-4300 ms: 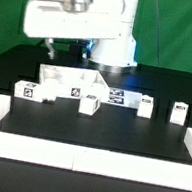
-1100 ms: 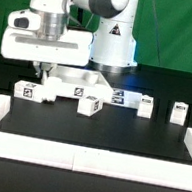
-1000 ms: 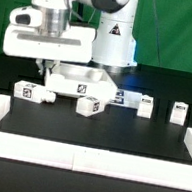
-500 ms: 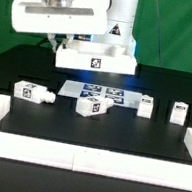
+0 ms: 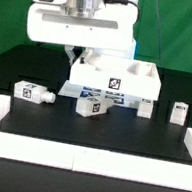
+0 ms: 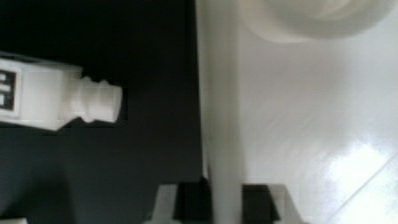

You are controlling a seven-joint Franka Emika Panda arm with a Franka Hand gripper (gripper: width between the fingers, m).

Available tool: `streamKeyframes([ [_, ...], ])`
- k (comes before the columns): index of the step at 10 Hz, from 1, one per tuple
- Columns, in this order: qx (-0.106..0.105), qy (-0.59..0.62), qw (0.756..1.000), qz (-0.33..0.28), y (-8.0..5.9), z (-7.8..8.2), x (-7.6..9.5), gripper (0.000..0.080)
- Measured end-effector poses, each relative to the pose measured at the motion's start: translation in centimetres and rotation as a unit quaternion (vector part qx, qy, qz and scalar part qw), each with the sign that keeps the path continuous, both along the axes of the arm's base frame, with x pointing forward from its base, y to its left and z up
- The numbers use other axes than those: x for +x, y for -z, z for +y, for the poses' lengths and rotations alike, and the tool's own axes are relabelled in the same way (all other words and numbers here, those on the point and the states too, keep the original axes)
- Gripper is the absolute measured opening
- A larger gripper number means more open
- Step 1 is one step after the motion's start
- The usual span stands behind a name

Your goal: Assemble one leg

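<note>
Exterior view: the leg point(image 5: 31, 91) lies on the black table point(image 5: 97, 140) at the exterior view's left. Its long axis runs sideways, with the peg pointing to that view's right toward another leg point(image 5: 90, 105). Higher up hangs the white panel point(image 5: 112, 78), its wall clenched between the jaws of the gripper point(image 5: 78, 57).

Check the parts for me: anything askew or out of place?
Yes: the leftmost leg lies on its side, like the rightmost leg. The hand grips the big panel by its wall.

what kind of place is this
Probably a robotics lab bench: a green backdrop, a black table fenced by a white rim, and a gripper holding a white panel.
</note>
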State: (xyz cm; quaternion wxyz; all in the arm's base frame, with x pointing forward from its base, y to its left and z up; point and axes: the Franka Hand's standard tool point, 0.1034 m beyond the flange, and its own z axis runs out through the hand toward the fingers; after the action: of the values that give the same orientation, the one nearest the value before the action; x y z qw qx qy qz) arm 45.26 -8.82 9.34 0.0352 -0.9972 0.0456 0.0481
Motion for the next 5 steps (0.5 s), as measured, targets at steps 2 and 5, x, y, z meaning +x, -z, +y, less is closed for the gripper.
streamKeyframes([
  [2, 0.000, 0.000, 1.000, 0.001, 0.08, 0.03, -0.03, 0.0055],
  [5, 0.000, -0.001, 1.000, 0.003, 0.27, 0.06, -0.07, 0.0055],
])
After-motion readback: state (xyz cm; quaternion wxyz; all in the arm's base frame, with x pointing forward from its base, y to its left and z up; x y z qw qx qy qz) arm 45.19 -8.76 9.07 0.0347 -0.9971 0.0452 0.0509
